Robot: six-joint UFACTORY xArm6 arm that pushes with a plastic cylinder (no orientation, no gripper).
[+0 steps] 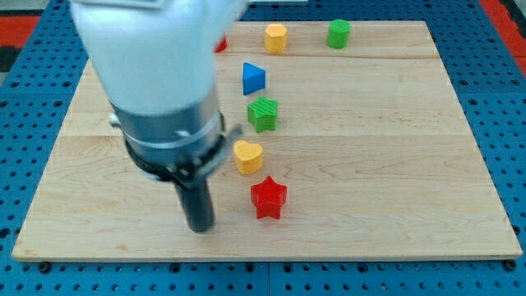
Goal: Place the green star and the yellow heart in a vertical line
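Note:
The green star (pixel 263 113) lies near the middle of the wooden board (pixel 394 164). The yellow heart (pixel 247 156) lies just below it and a little to the view's left. My tip (pixel 199 228) is the lower end of the dark rod, at the view's lower left of the heart, about a block's width away from it and touching no block. The arm's white and grey body (pixel 160 74) covers the board's upper left.
A red star (pixel 268 198) lies just below the yellow heart. A blue triangle (pixel 253 78) lies above the green star. A yellow hexagon (pixel 275 38) and a green cylinder (pixel 338 34) lie near the top edge. A red block (pixel 220 44) shows partly behind the arm.

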